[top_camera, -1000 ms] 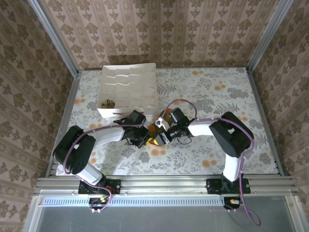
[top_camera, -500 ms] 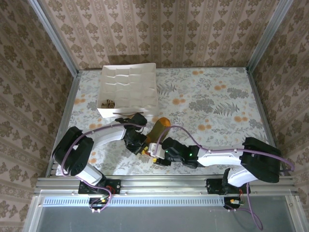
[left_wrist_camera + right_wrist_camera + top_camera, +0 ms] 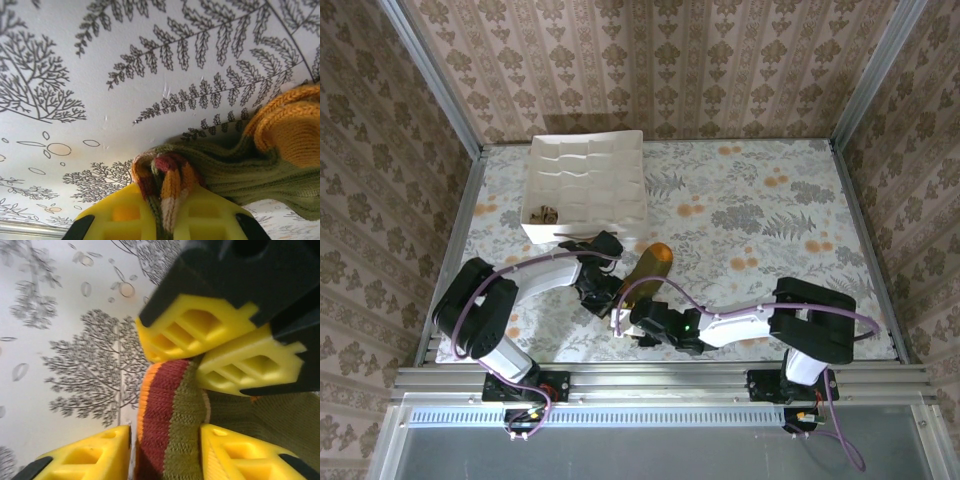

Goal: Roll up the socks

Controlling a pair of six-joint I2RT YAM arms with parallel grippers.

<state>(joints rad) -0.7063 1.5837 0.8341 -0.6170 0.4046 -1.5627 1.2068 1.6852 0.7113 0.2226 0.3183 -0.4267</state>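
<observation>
The right gripper, nearest the table's front edge, straddled the striped cuff of the olive sock. Whether its fingers pressed the fabric could not be told. Just beyond, the left gripper was clamped on the same cuff, pinching the brown-and-orange bands between its yellow fingers. The sock lay on the fern-printed table, orange toe pointing away from the arms. Farther back stood the white gridded tray, with a small patterned item, too small to identify, in its near-left corner.
</observation>
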